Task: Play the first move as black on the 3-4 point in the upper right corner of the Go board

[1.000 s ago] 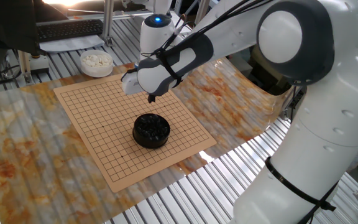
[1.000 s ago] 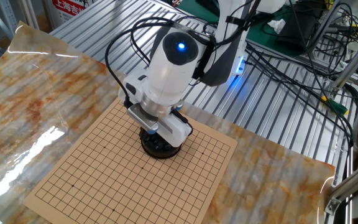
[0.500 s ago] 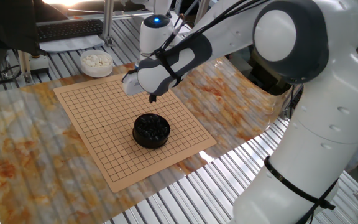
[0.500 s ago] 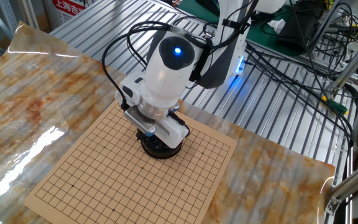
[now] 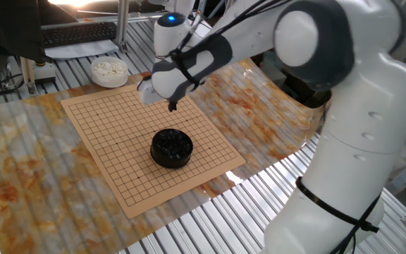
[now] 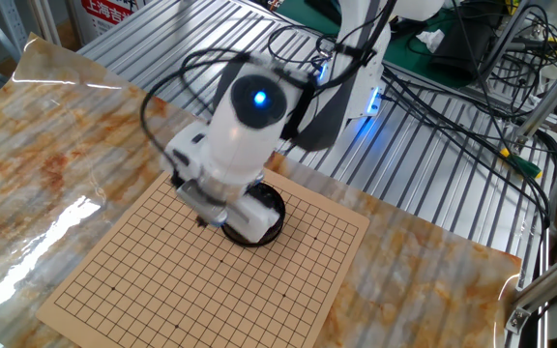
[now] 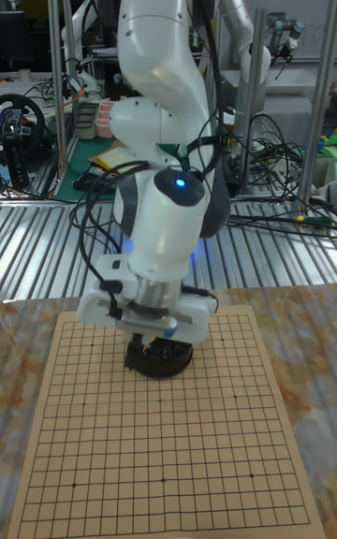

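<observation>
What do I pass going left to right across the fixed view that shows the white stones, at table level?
Bowl of white stones → gripper, above the Go board → marbled table cover → the arm's white base. The black bowl overlaps the gripper's span, so I leave it out.

No brand, number or label can be read on the Go board (image 5: 150, 144), the black bowl (image 5: 171, 148) or the arm. A red and white sign (image 6: 111, 10) is seen at the top edge of the other fixed view, behind the table; its characters are printed in white on red but are too small and cropped to be made out.
</observation>
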You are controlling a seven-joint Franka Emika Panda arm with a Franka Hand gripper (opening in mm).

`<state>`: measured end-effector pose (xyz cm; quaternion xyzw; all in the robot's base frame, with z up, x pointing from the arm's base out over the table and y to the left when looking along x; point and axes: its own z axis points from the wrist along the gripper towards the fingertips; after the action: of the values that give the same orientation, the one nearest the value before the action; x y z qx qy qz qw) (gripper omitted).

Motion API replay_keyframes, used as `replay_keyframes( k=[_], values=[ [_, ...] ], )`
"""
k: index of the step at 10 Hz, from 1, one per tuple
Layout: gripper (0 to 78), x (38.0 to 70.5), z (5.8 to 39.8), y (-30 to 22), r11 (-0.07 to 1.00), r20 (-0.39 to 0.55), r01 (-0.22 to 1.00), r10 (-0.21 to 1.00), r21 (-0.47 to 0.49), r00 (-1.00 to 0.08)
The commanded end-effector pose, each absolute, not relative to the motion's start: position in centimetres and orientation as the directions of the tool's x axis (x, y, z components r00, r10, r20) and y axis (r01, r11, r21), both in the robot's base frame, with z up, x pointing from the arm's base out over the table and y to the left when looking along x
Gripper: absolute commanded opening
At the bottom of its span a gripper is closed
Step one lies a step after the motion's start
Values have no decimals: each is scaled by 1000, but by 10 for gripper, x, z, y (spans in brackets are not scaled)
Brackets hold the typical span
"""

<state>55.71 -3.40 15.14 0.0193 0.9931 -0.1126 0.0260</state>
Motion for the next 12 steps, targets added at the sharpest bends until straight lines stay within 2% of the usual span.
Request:
replay_keyframes(
  k=[1, 2, 7, 12],
  values=[
    [12, 590, 138, -44, 943, -12, -58, -65, -328, -998],
    [12, 590, 137, -47, 925, 0, -80, -87, -372, -996],
    [12, 590, 115, -84, 914, 9, -134, -141, -382, -990],
    [12, 589, 102, -85, 902, 0, -138, -152, -409, -988]
  ],
)
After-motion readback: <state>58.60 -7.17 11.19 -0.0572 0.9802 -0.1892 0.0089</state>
